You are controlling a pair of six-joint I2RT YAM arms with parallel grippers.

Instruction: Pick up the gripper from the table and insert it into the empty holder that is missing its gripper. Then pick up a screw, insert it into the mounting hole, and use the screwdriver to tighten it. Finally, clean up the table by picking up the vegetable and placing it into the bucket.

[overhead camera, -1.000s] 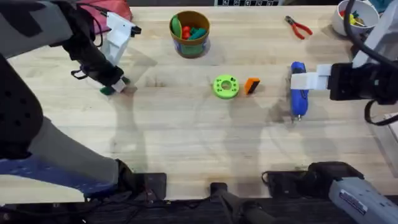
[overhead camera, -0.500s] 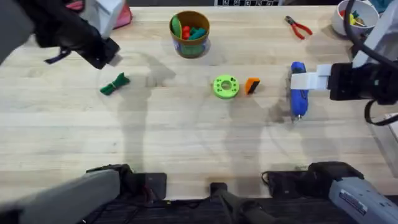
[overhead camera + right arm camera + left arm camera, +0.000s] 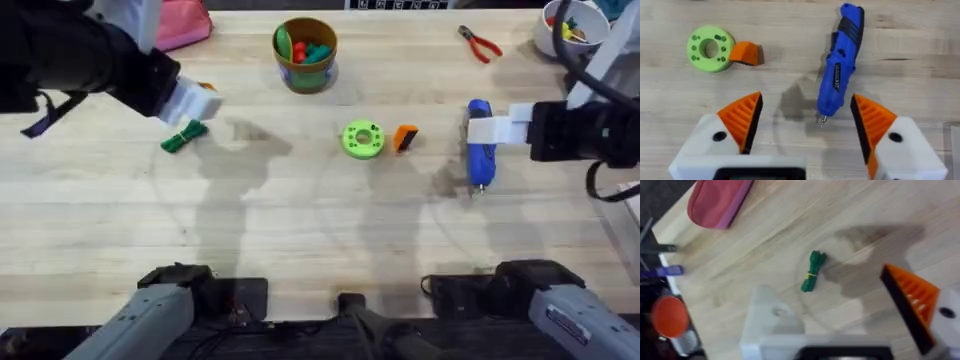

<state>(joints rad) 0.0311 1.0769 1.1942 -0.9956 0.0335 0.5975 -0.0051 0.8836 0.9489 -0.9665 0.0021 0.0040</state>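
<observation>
Left end effector (image 3: 190, 100) up over the far-left part of the bench (image 3: 300, 230), just above and beside the vegetable (image 3: 183, 136), not touching it; fingers apart, nothing between them. In the left wrist view, one finger fitted with an orange ribbed wedge (image 3: 912, 297), the other a bare white holder (image 3: 769, 317) without any orange tip; vegetable lying flat on the wood between the two, a yellow band round its middle. Pink pouch (image 3: 180, 25) at the far-left edge, behind that arm. Bucket (image 3: 306, 55) upright at the far middle, red and green toys inside, well apart from the vegetable. Loose orange gripper (image 3: 405, 137) near the centre, right against the bright green disc (image 3: 362, 139). Blue screwdriver (image 3: 479, 145) flat on the bench to the right of those. Right end effector (image 3: 800, 120) hovering over the screwdriver, fingers spread wide, holding nothing; screwdriver tip lying between the two orange pads (image 3: 742, 117) in the right wrist view. Red-handled pliers (image 3: 480, 43) at the far right.
</observation>
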